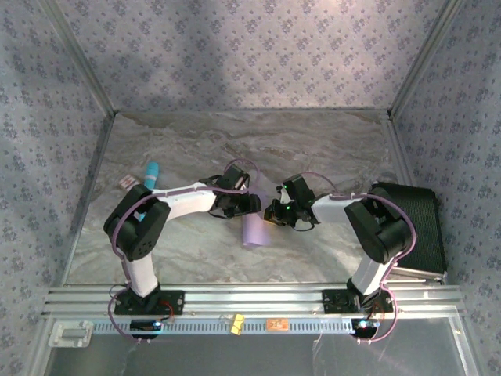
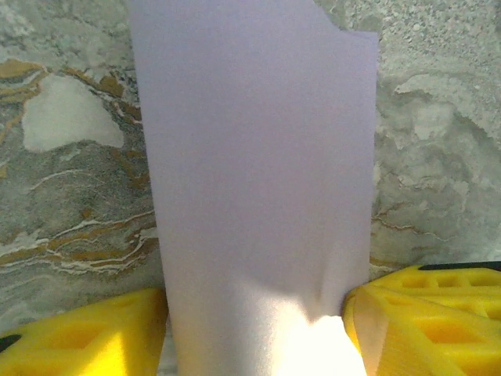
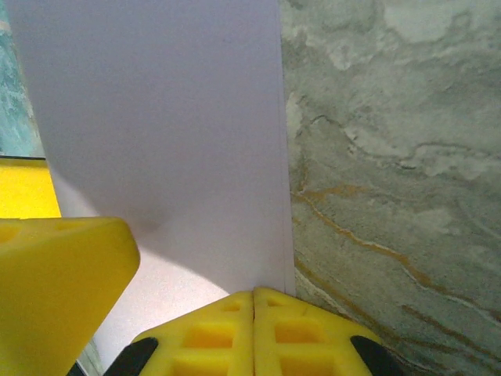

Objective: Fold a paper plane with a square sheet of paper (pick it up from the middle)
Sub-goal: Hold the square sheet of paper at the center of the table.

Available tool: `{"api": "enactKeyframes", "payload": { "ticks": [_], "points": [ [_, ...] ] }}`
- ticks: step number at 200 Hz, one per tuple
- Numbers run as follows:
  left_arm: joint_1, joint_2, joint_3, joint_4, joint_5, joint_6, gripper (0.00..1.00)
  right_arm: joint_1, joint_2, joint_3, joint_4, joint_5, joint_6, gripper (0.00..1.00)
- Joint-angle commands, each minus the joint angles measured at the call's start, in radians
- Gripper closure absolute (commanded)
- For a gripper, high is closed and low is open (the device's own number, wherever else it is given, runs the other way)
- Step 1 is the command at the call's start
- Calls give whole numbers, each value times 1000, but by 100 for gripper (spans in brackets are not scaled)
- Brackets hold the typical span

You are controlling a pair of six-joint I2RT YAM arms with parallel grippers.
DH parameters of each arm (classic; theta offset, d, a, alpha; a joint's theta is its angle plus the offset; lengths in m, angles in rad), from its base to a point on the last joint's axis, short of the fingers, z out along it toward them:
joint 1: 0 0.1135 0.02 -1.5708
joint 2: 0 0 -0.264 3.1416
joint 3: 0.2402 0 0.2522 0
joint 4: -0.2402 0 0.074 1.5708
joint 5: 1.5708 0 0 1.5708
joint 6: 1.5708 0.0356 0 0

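The square sheet of paper [image 1: 254,232] is lavender and folded into a long narrow strip, lying on the marble table between both arms. My left gripper [image 1: 250,205] [image 2: 258,337] is open, and its yellow fingers [image 2: 86,333] stand on either side of the strip's width. My right gripper [image 1: 274,213] [image 3: 253,296] is shut, its fingertips pressed together on the sheet [image 3: 164,133] by its right edge. One left-gripper finger [image 3: 63,290] lies against the paper beside it. A pointed paper plane is out of view.
A teal cylinder [image 1: 152,173] and a small pink-and-white item [image 1: 127,182] lie at the left of the table [image 1: 313,149]. A black case [image 1: 413,227] sits at the right edge. Patterned walls close in three sides.
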Motion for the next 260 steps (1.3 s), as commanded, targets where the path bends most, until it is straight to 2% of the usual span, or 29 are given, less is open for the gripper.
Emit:
{"api": "enactKeyframes", "payload": {
  "ticks": [1, 75, 131, 196, 214, 260],
  "points": [
    [24, -78, -42, 1, 36, -20, 35, 2, 9, -23, -94, 78, -8, 93],
    [45, -113, -146, 99, 150, -46, 42, -1, 9, -17, -96, 77, 0, 93],
    [46, -118, -175, 134, 176, -43, 49, -3, 9, -18, -93, 79, 4, 93],
    [45, -99, -164, 86, 104, -50, 56, -18, -23, -9, -35, 32, 11, 91],
    [45, -79, -147, 22, 55, -55, 56, -36, -72, 10, -34, 44, 14, 90],
    [44, -67, -132, 8, 49, -60, 56, -114, -242, 22, -130, 119, -10, 86]
  ]
}}
